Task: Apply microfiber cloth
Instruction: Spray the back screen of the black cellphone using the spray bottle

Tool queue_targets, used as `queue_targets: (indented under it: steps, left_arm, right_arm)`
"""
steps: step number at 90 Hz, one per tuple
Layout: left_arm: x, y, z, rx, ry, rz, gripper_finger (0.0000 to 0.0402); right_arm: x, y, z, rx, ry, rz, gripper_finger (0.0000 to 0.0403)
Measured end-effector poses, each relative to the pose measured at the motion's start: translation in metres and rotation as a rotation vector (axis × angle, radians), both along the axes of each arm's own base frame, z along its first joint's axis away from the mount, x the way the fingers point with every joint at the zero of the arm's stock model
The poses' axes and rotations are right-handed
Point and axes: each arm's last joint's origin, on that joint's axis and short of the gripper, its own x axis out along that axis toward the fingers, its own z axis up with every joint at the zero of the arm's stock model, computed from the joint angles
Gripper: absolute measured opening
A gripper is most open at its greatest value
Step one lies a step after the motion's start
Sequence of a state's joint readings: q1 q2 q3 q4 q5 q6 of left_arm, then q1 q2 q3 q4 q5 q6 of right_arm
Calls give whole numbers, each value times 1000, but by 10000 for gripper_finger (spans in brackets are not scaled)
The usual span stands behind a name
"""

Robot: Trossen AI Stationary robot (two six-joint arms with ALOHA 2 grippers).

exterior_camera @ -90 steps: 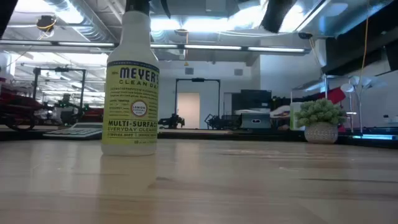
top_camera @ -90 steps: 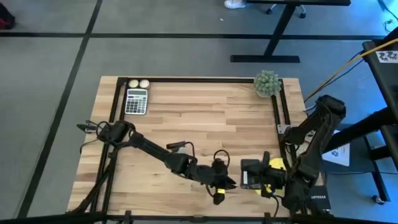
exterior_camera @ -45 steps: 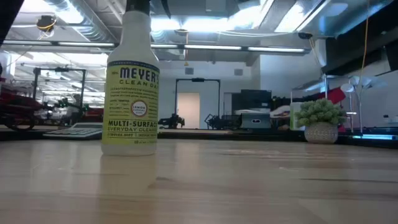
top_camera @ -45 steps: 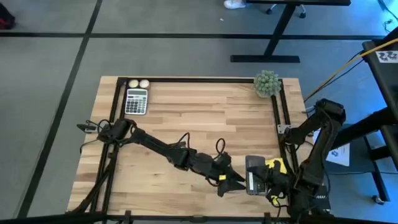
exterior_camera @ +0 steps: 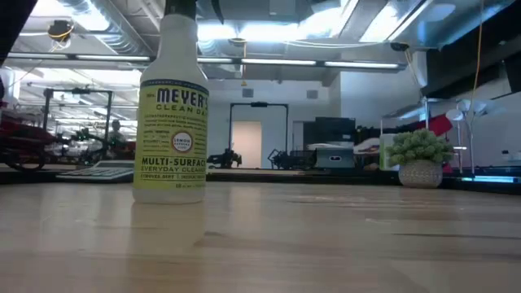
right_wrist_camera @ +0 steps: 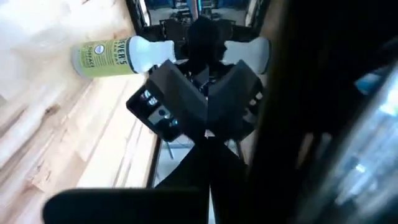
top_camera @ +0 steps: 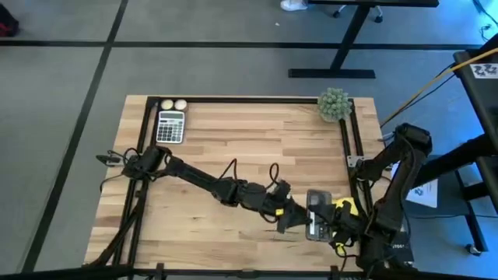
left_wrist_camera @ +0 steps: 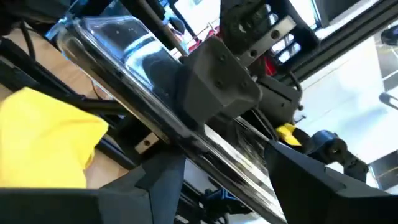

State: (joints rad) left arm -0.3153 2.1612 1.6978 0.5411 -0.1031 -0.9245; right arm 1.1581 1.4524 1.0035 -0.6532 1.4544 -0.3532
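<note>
The wooden table point(top_camera: 249, 155) is mostly bare across its middle, and a dark rail runs along its far and side edges. Taking the black phone point(top_camera: 316, 216) near the table's front edge as the landmark: it is held up off the wood by the right gripper point(top_camera: 333, 225), whose fingers close on its right side. The microfiber cloth point(top_camera: 345, 207), bright yellow, sits bunched just right of the phone, against the right gripper. The left gripper point(top_camera: 292, 220) reaches in from the phone's left, its tip right at the phone's edge; I cannot tell whether its fingers are apart or together. Its wrist view shows the cloth point(left_wrist_camera: 43, 140) close beside the phone. Far from the phone, a calculator point(top_camera: 170, 127) and two pale balls point(top_camera: 173, 104) lie at the far-left corner, a fuzzy green plant point(top_camera: 334, 103) at the far-right. A spray bottle point(exterior_camera: 171, 102) stands upright on the table.
</note>
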Motion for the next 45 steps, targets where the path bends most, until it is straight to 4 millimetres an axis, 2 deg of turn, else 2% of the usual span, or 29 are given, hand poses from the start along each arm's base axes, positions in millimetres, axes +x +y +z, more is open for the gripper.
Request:
queue_targets:
  steps: [34,45]
  left_arm:
    - [0,-5,-8,27,45,7,202]
    - [0,-5,-8,59,37,5,177]
  right_arm:
    - [23,-10,-2,-11,63,-57,13]
    - [27,-10,-1,-13,66,-61,15]
